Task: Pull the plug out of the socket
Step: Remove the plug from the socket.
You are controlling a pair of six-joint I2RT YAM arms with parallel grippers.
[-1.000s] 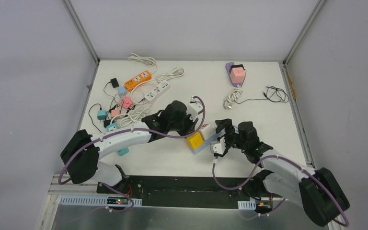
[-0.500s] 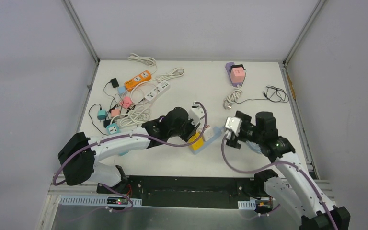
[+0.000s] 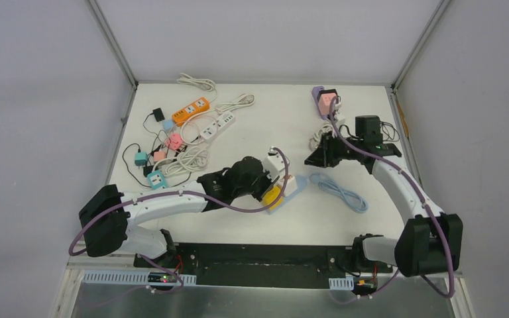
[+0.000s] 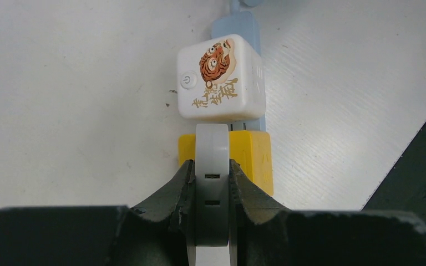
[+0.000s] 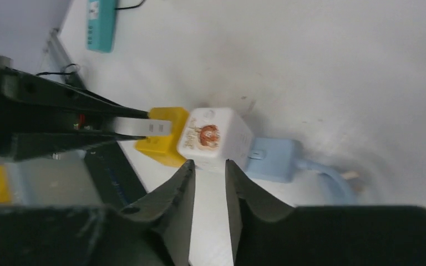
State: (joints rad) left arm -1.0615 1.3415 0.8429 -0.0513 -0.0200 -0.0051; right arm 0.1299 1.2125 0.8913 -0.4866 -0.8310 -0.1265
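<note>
The left gripper (image 4: 212,166) is clenched on a white tab (image 4: 212,141) that touches the yellow plug (image 4: 252,155). The right gripper (image 5: 209,166), well apart, has its jaws narrowly open and holds nothing. The white plug (image 4: 222,77) and the yellow plug sit on the socket (image 4: 238,25), which lies diagonally, its cord (image 3: 338,189) end towards the right arm.

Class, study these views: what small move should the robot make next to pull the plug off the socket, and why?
Probably bring the right gripper over to pin the light blue plastic socket strip. It hangs empty and well away, while the left gripper is clamped on a white flat piece at the yellow cube plug; the unheld strip might lift with it.
</note>
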